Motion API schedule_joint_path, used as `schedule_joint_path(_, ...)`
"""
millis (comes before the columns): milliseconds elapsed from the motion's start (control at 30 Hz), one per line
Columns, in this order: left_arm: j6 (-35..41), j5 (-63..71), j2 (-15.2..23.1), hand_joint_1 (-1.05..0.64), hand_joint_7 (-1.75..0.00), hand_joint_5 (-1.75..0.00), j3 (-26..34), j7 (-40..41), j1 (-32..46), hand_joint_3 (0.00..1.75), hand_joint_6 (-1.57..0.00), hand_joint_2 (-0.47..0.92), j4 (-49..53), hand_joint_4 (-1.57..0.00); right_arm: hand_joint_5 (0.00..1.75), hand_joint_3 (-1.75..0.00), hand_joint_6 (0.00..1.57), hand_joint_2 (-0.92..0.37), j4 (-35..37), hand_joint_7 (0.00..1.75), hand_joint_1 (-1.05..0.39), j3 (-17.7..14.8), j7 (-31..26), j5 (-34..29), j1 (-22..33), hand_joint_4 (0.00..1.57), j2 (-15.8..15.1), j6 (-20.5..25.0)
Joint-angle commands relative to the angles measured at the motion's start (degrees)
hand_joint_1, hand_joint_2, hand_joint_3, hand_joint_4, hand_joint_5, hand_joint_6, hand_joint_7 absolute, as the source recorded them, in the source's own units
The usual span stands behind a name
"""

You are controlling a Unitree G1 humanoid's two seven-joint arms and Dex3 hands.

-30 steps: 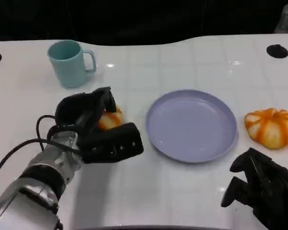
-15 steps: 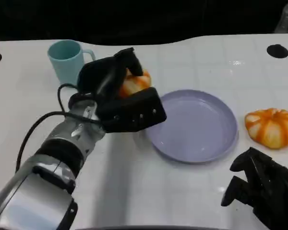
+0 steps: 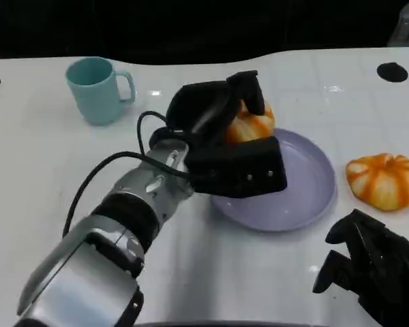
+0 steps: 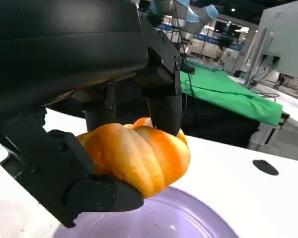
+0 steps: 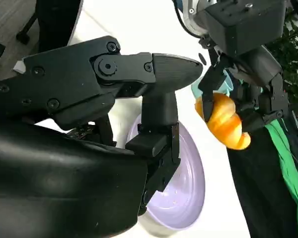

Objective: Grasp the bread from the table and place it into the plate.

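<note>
Holding the bread (image 3: 249, 126) in my left hand (image 3: 225, 139), fingers wrapped over the top and thumb side underneath, so it rides above the far left rim of the plate (image 3: 307, 184), ready to drop in I guess. From the head view I count one plate, one teal mug (image 3: 99, 88) well behind my arm, and a second bread (image 3: 384, 179) sitting off past the plate, near my right hand (image 3: 371, 269), which hovers still with fingers curled in, holding nothing.

Left wrist cam: bread (image 4: 139, 156) clamped snug, purple plate (image 4: 179, 220) right under it.

Right wrist cam: same bread (image 5: 223, 121) hanging over the plate (image 5: 181, 191).
</note>
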Motion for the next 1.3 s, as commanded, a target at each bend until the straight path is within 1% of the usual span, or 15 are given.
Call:
schedule_joint_path(33, 1.73, 1.06, -1.65, -0.2, -1.61, -1.75, -1.08, -1.0, -2.88, 0.97, -0.68, 0.49, 1.57, -0.97, 1.75, -0.39, 0.51, -0.92, -0.38, 1.6, -0.42, 0.1, -0.09, -0.05, 0.36, 0.65, -0.17, -0.83)
schedule_joint_path(133, 3.29, 0.96, -2.93, -0.19, -1.27, -1.75, -1.34, -2.52, -3.45, 0.93, -0.73, 0.52, 2.57, -0.96, 1.75, -0.4, 0.51, -0.92, -0.53, 1.6, -0.42, 0.43, -0.25, -0.32, 0.57, 0.65, -0.02, -1.0)
schedule_joint_path(267, 5.03, 1.32, -3.94, -0.19, -1.48, -1.75, -1.87, -4.02, -3.78, 0.74, -0.65, 0.61, 3.49, -0.91, 1.75, -0.39, 0.51, -0.92, -0.77, 1.6, -0.42, 1.04, -0.45, -0.91, 0.93, 0.65, 0.19, -1.49)
schedule_joint_path(367, 5.72, 1.62, -4.52, -0.16, -0.77, -1.75, -2.28, -4.08, -3.78, 0.65, -0.75, 0.65, 3.85, -0.9, 1.75, -0.4, 0.5, -0.92, -0.67, 1.6, -0.42, 1.38, -0.25, -0.87, 1.07, 0.63, 0.32, -1.76)
schedule_joint_path(467, 6.43, 1.77, -5.05, -0.15, -0.56, -1.75, -2.26, -4.2, -3.79, 0.63, -0.85, 0.67, 4.52, -0.89, 1.75, -0.4, 0.5, -0.92, -0.47, 1.6, -0.42, 1.94, -0.13, -1.55, 1.17, 0.63, 0.17, -2.49)
schedule_joint_path(533, 6.65, 1.85, -5.29, -0.14, -0.72, -1.75, -2.21, -4.23, -3.79, 0.51, -0.85, 0.7, 4.89, -0.86, 1.75, -0.4, 0.5, -0.92, -0.5, 1.6, -0.42, 2.09, -0.21, -1.72, 1.26, 0.63, 0.26, -2.73)
schedule_joint_path(600, 6.56, 1.71, -5.42, -0.13, -1.31, -1.75, -2.07, -4.54, -3.76, 0.44, -0.69, 0.73, 5.18, -0.85, 1.75, -0.4, 0.5, -0.92, -0.59, 1.6, -0.42, 2.11, -0.26, -1.72, 1.31, 0.63, 0.28, -2.77)
schedule_joint_path(667, 6.72, 1.24, -5.58, -0.15, -1.46, -1.75, -1.68, -5.7, -3.81, 0.42, -0.65, 0.76, 5.29, -0.85, 1.75, -0.4, 0.5, -0.92, -0.66, 1.6, -0.42, 2.16, -0.27, -1.84, 1.4, 0.64, 0.24, -2.86)
schedule_joint_path(700, 6.79, 0.96, -5.65, -0.18, -1.11, -1.75, -1.43, -6.28, -3.82, 0.34, -0.68, 0.82, 5.27, -0.81, 1.75, -0.4, 0.5, -0.92, -0.68, 1.6, -0.42, 2.2, -0.26, -1.97, 1.44, 0.64, 0.21, -2.96)
schedule_joint_path(800, 6.67, -0.38, -5.93, -0.21, -0.66, -1.75, -0.2, -8.49, -3.74, 0.18, -0.77, 0.91, 5.21, -0.77, 1.75, -0.39, 0.51, -0.92, -0.55, 1.59, -0.42, 2.17, 0.07, -2.13, 1.51, 0.65, 0.17, -3.26)
schedule_joint_path(833, 6.87, -1.19, -5.96, -0.23, -0.58, -1.67, 0.32, -11.16, -3.93, 0.2, -0.72, 0.91, 5.34, -0.66, 1.75, -0.38, 0.51, -0.92, -0.48, 1.59, -0.42, 2.04, 0.17, -1.91, 1.52, 0.65, 0.29, -3.33)
schedule_joint_path(933, 6.48, -2.11, -5.49, -0.35, -0.15, -0.74, 0.76, -17.62, -4.24, 0.34, -0.45, 0.92, 5.48, -0.38, 1.75, -0.37, 0.52, -0.92, -0.24, 1.58, -0.42, 1.82, 0.54, -1.54, 1.55, 0.64, 0.37, -3.55)
schedule_joint_path(967, 6.29, -2.09, -5.33, -0.39, -0.08, -0.54, 0.68, -18.59, -4.24, 0.35, -0.38, 0.92, 5.42, -0.31, 1.75, -0.37, 0.52, -0.92, -0.19, 1.58, -0.42, 1.81, 0.66, -1.51, 1.54, 0.64, 0.33, -3.58)
schedule_joint_path(1133, 6.88, -1.21, -4.93, -0.65, 0.0, -0.14, -0.31, -22.57, -4.83, 0.44, -0.1, 0.92, 5.17, -0.03, 1.75, -0.37, 0.51, -0.92, 0.07, 1.58, -0.42, 2.02, 0.93, -1.98, 1.53, 0.64, 0.11, -4.06)
schedule_joint_path(1300, 8.94, -0.02, -4.93, -0.82, 0.0, 0.0, -1.77, -26.41, -5.85, 0.51, -0.01, 0.92, 5.38, 0.0, 1.75, -0.37, 0.52, -0.92, 0.32, 1.58, -0.42, 2.03, 0.92, -2.03, 1.35, 0.64, 0.21, -4.18)
